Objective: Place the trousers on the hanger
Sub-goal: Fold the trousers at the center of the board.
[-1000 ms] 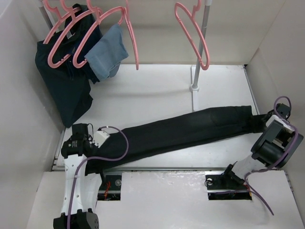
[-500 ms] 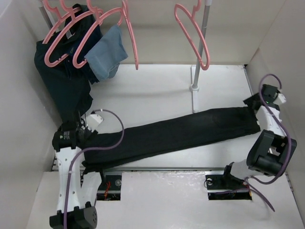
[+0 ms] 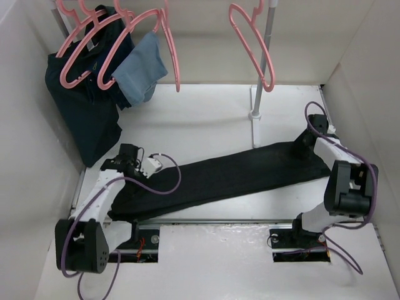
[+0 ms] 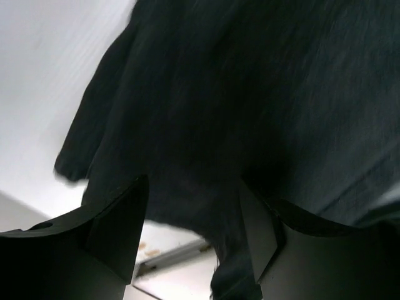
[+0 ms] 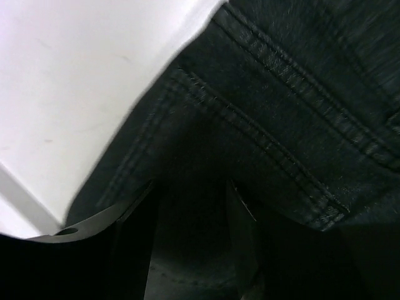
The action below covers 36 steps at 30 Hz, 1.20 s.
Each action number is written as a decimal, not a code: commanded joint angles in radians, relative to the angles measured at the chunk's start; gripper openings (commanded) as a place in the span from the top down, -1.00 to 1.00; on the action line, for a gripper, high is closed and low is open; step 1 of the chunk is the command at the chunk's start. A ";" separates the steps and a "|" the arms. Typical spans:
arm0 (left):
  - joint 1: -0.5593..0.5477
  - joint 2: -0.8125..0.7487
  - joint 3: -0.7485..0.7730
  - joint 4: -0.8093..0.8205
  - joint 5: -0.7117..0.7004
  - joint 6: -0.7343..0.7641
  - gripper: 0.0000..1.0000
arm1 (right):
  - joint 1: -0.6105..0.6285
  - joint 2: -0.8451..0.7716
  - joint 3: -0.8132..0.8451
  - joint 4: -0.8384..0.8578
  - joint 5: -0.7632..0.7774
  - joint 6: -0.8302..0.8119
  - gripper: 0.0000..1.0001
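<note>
Because the trousers (image 3: 231, 175) are soft and floppy, lying across the table (image 3: 206, 119) from near left to far right, a thick stitched edge (image 5: 281, 156) looks best to pinch. The left gripper (image 4: 192, 187) stands half open; nobody can tell if the right gripper (image 5: 192, 187) holds cloth.

Reads to me as a robotics lab test cell, not a home. Plain white panel walls (image 3: 25, 137) box in a white tabletop (image 3: 206, 119). Two purple-cabled robot arms (image 3: 100, 190) are bolted at its near edge. Thin pink plastic hangers (image 3: 253, 47) hang on a grey metal rack pole (image 3: 258, 100).
</note>
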 commanded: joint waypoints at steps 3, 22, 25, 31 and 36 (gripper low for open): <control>-0.115 0.168 -0.072 0.236 -0.135 -0.068 -0.13 | -0.044 0.124 0.018 0.022 -0.091 0.012 -0.04; 0.044 0.381 0.302 0.336 -0.133 -0.169 -0.21 | -0.087 0.221 0.146 0.015 -0.046 -0.050 -0.04; 0.183 0.372 0.335 0.180 -0.042 -0.158 -0.21 | -0.078 0.210 0.146 0.001 -0.022 -0.079 -0.04; 0.460 0.437 0.397 -0.053 0.177 -0.042 -0.32 | -0.051 0.141 0.146 -0.024 0.035 -0.111 -0.06; 0.541 0.398 0.404 -0.253 0.282 0.286 -0.42 | -0.020 0.130 0.157 -0.015 0.035 -0.120 -0.06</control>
